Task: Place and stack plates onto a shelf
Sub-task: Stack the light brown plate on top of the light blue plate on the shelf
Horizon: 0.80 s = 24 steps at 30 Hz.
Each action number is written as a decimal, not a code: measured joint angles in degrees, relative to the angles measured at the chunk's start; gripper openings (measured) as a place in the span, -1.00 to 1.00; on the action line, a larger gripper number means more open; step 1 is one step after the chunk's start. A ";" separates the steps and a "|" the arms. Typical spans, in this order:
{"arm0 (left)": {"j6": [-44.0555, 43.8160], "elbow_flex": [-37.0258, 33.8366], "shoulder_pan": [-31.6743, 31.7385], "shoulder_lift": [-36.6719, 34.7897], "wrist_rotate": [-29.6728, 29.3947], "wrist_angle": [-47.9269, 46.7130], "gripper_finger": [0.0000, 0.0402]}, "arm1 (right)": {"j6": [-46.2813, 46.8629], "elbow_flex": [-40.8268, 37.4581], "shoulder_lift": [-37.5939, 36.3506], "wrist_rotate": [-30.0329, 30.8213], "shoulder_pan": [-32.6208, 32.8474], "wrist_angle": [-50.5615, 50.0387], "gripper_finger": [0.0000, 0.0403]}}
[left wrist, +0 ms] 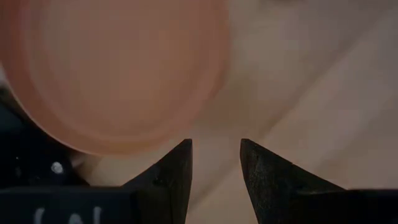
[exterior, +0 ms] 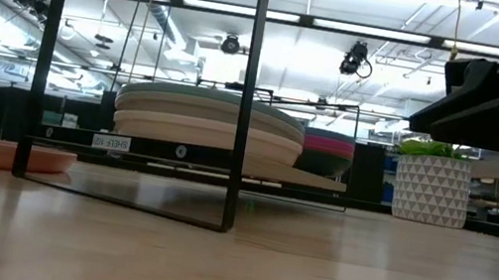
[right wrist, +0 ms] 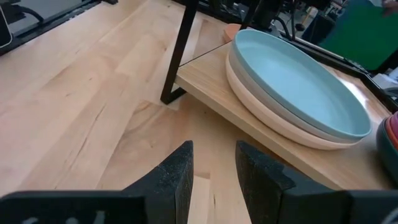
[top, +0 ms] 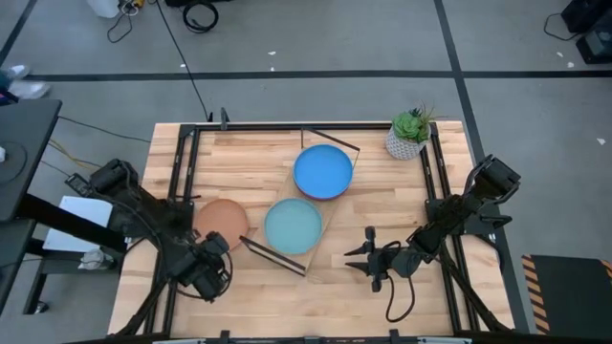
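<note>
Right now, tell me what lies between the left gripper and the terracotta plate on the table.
Nothing: in the left wrist view, only bare tabletop separates the left gripper from the terracotta plate.

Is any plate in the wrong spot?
Yes: the terracotta plate lies on the tabletop beside the shelf, not stacked on it. The left end effector is near it, open.

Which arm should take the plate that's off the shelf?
Left, probably. The terracotta plate lies on the tabletop beside the left gripper, in the upper left of its wrist view. The right gripper sits across the shelf, facing the stacks.
</note>
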 joint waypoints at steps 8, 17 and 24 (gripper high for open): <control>11.69 -6.20 1.27 0.00 -0.86 3.83 -0.29 | 1.11 0.01 0.00 0.00 0.00 -0.11 -0.38; 14.95 -12.39 1.49 0.02 -1.04 10.65 -0.30 | 1.26 0.02 0.00 -0.01 0.02 -0.79 -0.38; 18.13 -12.41 1.47 0.02 0.11 12.60 -0.79 | 2.20 0.01 0.00 -0.13 0.17 -0.81 -0.38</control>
